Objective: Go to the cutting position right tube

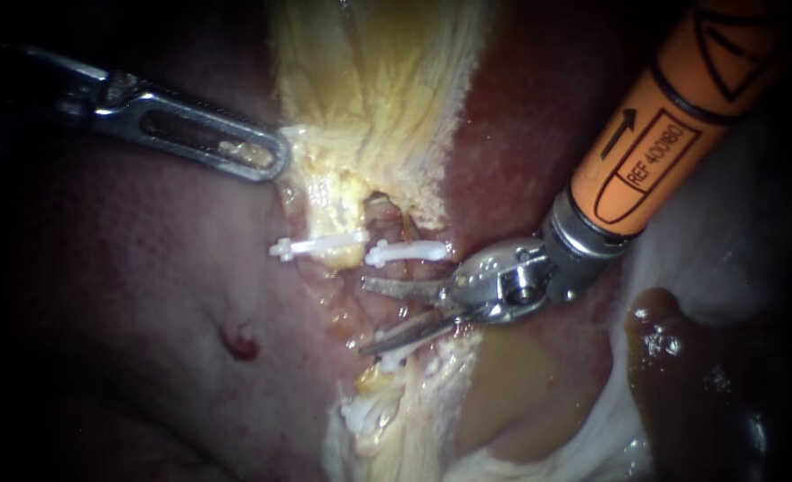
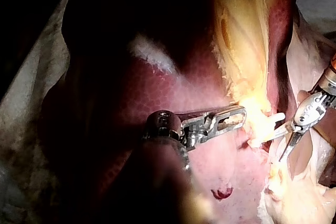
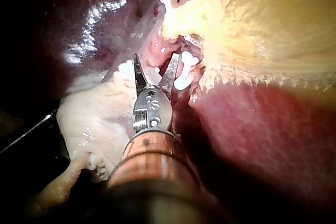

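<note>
With left instrument (image 1: 266, 159) jaws clamped on gallbladder (image 1: 369, 80) edge to stretch it, right instrument (image 1: 366, 315) blades stand apart straddling right tube (image 1: 383, 214) between white clips (image 1: 409, 253) for the cut.

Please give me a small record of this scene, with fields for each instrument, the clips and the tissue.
left instrument: shut on the edge of the yellow tissue
right instrument: blades open, pointing at the clipped tubes
clips: white, at least two, side by side just above the upper blade in the endoscope view
liver: dark red, with one small red spot
</note>
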Available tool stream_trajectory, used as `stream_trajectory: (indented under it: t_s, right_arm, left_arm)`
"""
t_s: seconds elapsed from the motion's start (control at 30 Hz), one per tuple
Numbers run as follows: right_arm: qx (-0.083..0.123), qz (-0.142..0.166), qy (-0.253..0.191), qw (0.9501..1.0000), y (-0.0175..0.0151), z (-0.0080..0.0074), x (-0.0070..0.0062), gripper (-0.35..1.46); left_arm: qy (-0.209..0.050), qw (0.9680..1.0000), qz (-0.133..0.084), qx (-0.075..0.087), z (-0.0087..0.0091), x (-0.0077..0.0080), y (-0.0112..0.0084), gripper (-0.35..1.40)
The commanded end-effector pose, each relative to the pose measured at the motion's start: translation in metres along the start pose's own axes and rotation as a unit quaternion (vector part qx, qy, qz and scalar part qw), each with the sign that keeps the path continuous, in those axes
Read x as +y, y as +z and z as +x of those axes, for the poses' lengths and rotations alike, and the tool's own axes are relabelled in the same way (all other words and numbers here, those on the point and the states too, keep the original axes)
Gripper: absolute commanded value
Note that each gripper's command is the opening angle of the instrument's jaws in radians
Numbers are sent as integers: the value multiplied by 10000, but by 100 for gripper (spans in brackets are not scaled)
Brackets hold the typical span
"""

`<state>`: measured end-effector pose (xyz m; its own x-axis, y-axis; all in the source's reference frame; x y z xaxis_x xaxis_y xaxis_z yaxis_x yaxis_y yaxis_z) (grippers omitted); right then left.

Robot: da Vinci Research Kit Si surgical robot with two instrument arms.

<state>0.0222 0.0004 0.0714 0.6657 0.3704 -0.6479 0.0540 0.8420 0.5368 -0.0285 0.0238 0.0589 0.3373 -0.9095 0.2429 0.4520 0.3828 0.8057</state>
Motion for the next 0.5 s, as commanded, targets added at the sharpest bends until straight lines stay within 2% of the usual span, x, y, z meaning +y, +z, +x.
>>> stream_trajectory:
  t_s: [0.03,0.5]
  right_arm:
    - [1,1,-1,10000,0,0,0,146]
    - [1,18,-9,10000,-6,-2,-1,146]
  left_arm:
    - [-1,10000,-1,1,0,0,0,-35]
    - [-2,10000,-2,0,0,0,0,-35]
